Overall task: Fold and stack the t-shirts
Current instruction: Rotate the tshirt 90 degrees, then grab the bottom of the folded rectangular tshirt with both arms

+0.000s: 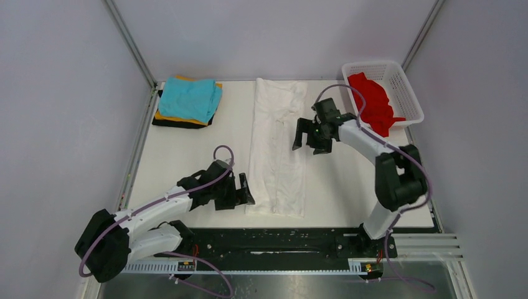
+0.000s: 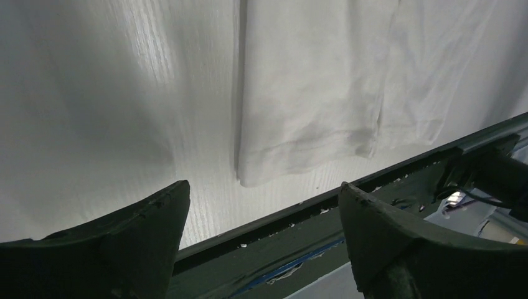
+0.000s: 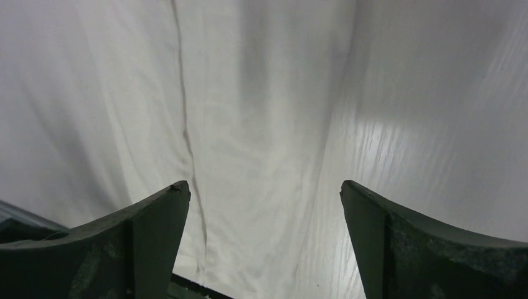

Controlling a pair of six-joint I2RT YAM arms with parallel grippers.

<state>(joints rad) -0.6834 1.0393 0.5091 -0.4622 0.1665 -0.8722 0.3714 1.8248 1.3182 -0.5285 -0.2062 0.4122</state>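
Observation:
The white t-shirt (image 1: 278, 146) lies folded into a long narrow strip down the middle of the table; its hem shows in the left wrist view (image 2: 311, 93), its body in the right wrist view (image 3: 249, 124). My left gripper (image 1: 244, 190) is open and empty, just left of the strip's near end. My right gripper (image 1: 303, 136) is open and empty, over the strip's right edge near the middle. A stack with the teal t-shirt (image 1: 192, 98) on the orange (image 1: 167, 116) and black (image 1: 180, 124) ones sits at the back left. The red t-shirt (image 1: 372, 103) lies in the basket.
The white mesh basket (image 1: 398, 81) stands at the back right corner. A black rail (image 1: 261, 240) runs along the near table edge, also in the left wrist view (image 2: 348, 212). Grey walls enclose the table.

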